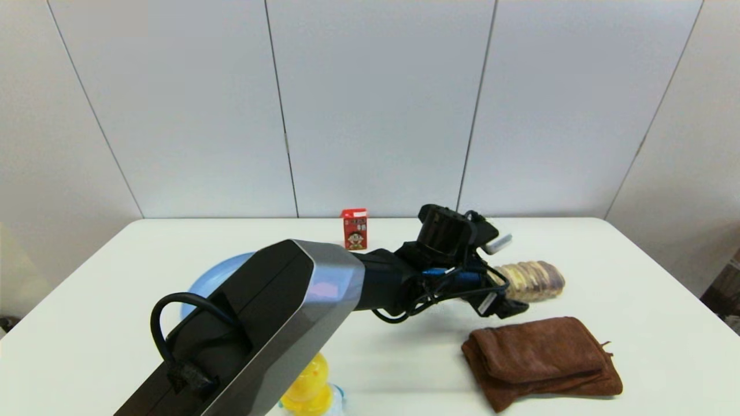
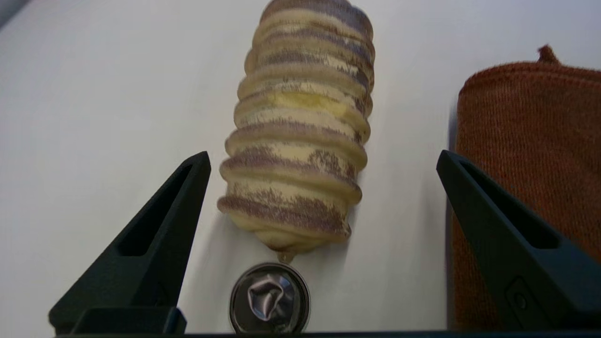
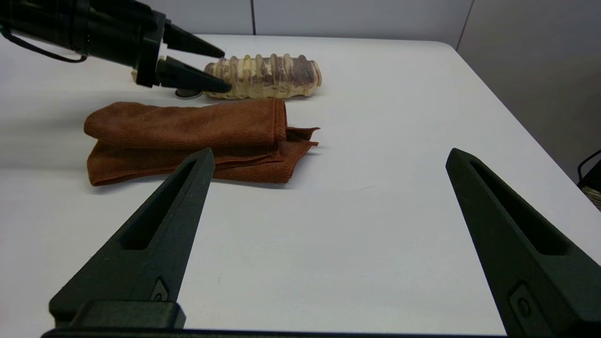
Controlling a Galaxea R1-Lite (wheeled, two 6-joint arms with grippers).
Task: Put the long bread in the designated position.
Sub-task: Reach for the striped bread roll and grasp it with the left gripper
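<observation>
The long bread (image 1: 532,281) is a ribbed tan and purple-brown loaf lying on the white table (image 1: 636,271) at the right, just behind the brown towel. My left arm reaches across to it. The left gripper (image 1: 509,290) is open, one finger on either side of the loaf's near end (image 2: 291,188), with a gap on both sides. In the right wrist view the left gripper (image 3: 226,70) points at the end of the long bread (image 3: 267,76). My right gripper (image 3: 329,152) hangs open over bare table, holding nothing. Nothing marks the designated position on the tabletop.
A folded brown towel (image 1: 540,358) lies close in front of the bread, next to one left finger (image 2: 493,225). A small round metal cap (image 2: 270,298) sits at the bread's near end. A red carton (image 1: 355,229), a blue plate (image 1: 211,277) and a yellow toy (image 1: 309,393) stand to the left.
</observation>
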